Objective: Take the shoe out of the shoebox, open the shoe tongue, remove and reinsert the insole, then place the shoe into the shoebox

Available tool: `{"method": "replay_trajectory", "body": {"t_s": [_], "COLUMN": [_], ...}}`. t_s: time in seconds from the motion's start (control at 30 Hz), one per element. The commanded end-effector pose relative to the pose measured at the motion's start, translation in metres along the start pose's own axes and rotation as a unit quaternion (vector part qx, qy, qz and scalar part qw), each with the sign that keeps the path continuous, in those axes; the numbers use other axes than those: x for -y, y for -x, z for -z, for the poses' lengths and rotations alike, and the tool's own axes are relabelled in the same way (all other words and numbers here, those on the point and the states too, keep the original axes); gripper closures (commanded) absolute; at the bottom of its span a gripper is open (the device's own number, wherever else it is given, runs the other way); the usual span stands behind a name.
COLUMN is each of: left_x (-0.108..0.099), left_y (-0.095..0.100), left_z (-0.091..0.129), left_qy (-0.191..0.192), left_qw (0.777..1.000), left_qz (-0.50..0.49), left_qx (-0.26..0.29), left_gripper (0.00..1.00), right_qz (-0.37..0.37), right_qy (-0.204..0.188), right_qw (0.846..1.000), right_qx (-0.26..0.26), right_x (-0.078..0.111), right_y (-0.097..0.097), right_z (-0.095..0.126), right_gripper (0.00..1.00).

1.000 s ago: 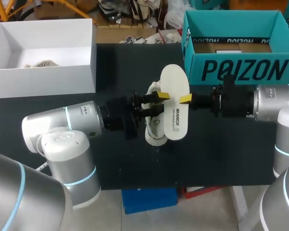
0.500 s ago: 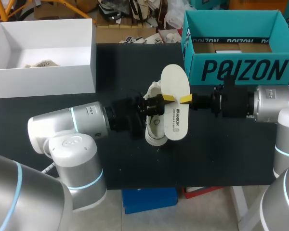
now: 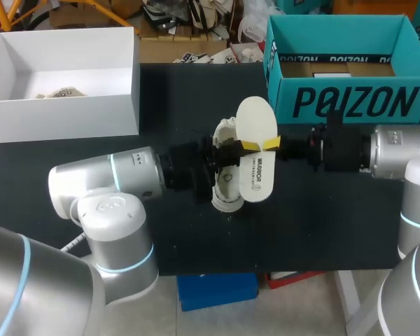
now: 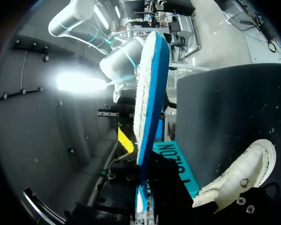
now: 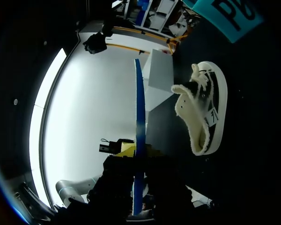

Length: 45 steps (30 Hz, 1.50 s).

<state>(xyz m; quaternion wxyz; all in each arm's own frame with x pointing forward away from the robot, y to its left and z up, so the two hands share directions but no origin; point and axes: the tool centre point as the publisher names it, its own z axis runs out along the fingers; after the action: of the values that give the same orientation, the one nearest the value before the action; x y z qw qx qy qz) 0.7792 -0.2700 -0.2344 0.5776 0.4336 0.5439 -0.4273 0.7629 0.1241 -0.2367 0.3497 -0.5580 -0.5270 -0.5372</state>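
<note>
The right gripper (image 3: 267, 145), reaching in from the right, is closed to a narrow pinch on the insole (image 3: 257, 126) and holds it at about mid-length. In the right wrist view the insole runs edge-on straight out between its fingers. The insole appears to be held off the worktop (image 3: 322, 224), broad printed face up, with its long axis running near to far and its far end tipped slightly right.

The left gripper (image 3: 239, 147) comes in from the opposite side and meets the same mid-section of the insole, one yellow tip lying over the insole's left edge. In the left wrist view the insole passes between its fingers, and they have closed on it.

The shoe (image 3: 226, 189) lies on the worktop just under the insole and a little to its left, with its left side showing and the rest covered. Its long axis is roughly parallel to the insole. The left gripper is the nearer one to the shoe. Reinserting likely turns on bringing the insole's end down and leftward into the shoe's opening.
</note>
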Motion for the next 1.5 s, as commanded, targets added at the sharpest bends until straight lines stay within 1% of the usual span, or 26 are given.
{"method": "replay_trajectory", "body": {"t_s": [0.03, 0.13, 0.33, 0.43, 0.53, 0.63, 0.7, 0.83, 0.93, 1.07, 1.33, 1.5], "left_x": [-0.001, 0.005, 0.014, 0.019, 0.024, 0.028, 0.03, 0.033, 0.034, 0.035, 0.035, 0.03], "left_y": [0.003, 0.0, -0.017, -0.03, -0.043, -0.056, -0.063, -0.072, -0.075, -0.076, -0.079, -0.084], "left_z": [0.002, 0.012, 0.04, 0.057, 0.074, 0.091, 0.101, 0.116, 0.121, 0.121, 0.115, 0.104], "left_qy": [-0.018, -0.039, -0.073, -0.092, -0.109, -0.117, -0.117, -0.12, -0.125, -0.141, -0.185, -0.211], "left_qw": [1.0, 0.998, 0.987, 0.978, 0.968, 0.958, 0.953, 0.946, 0.942, 0.937, 0.913, 0.9], "left_qz": [0.003, 0.016, 0.056, 0.067, 0.081, 0.094, 0.105, 0.121, 0.129, 0.131, 0.122, 0.108], "left_qx": [-0.019, -0.05, -0.129, -0.175, -0.21, -0.245, -0.259, -0.276, -0.282, -0.29, -0.341, -0.367], "left_gripper": [1.0, 1.0, 1.0, 1.0, 1.0, 1.0, 1.0, 1.0, 1.0, 1.0, 1.0, 1.0], "right_qz": [-0.001, -0.015, -0.04, -0.051, -0.057, -0.059, -0.06, -0.062, -0.06, -0.049, -0.046, -0.046], "right_qy": [0.012, 0.039, 0.094, 0.126, 0.152, 0.18, 0.196, 0.208, 0.212, 0.216, 0.212, 0.212], "right_qw": [1.0, 0.998, 0.989, 0.982, 0.974, 0.965, 0.96, 0.956, 0.953, 0.952, 0.953, 0.953], "right_qx": [0.026, 0.051, 0.104, 0.132, 0.157, 0.182, 0.19, 0.2, 0.206, 0.21, 0.21, 0.21], "right_x": [0.005, 0.008, 0.021, 0.032, 0.042, 0.051, 0.056, 0.065, 0.069, 0.072, 0.073, 0.073], "right_y": [-0.003, 0.002, 0.013, 0.019, 0.022, 0.024, 0.023, 0.023, 0.022, 0.017, 0.015, 0.015], "right_z": [0.004, 0.018, 0.052, 0.072, 0.092, 0.112, 0.123, 0.141, 0.15, 0.159, 0.16, 0.16], "right_gripper": [0.0, 0.0, 0.0, 0.0, 0.0, 0.0, 0.0, 0.0, 0.0, 0.0, 0.0, 0.0]}}
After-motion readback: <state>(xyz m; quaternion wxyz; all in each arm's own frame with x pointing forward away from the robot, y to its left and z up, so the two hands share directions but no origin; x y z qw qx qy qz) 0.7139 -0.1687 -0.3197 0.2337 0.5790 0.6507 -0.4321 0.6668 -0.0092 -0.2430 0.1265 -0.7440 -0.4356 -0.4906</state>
